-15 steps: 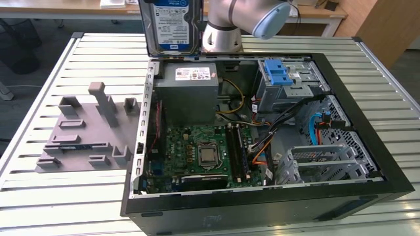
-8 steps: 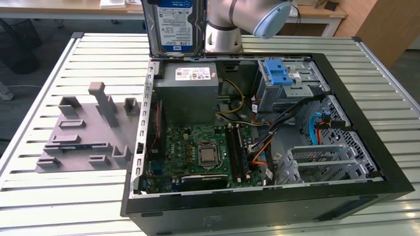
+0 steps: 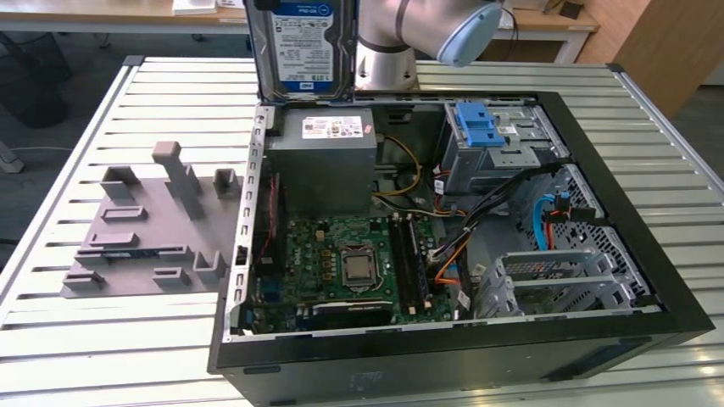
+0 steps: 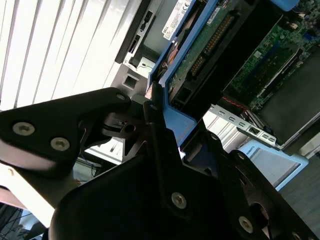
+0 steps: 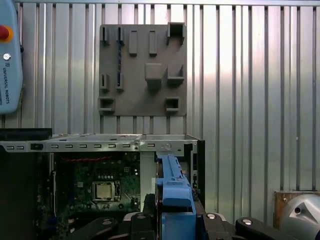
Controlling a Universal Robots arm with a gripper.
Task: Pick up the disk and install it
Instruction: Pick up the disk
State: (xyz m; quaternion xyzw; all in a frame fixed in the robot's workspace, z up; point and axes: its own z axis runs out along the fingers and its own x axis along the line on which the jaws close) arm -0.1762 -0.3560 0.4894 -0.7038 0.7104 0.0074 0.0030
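A pale, slatted metal counter carries an open black computer case lying on its side. Beside the case, toward the exterior view's left, is a grey moulded fixture plate with raised blocks and slots. Light wooden desks stand behind the counter. Inside the case sit a green motherboard, a grey power supply box and a blue plastic bracket atop a metal drive cage.

The flat silver disk, with its blue-and-white label, hangs upright in the air, clear of the counter. It is above the case's far wall near the power supply box, just beside the silver robot arm. In the second wrist view the black tool is closed on the disk's blue-railed edge, with a finger pressed against one side, and the disk's green circuit-board face is turned to the camera. In the first wrist view the blue rail juts from the tool over the case's edge.
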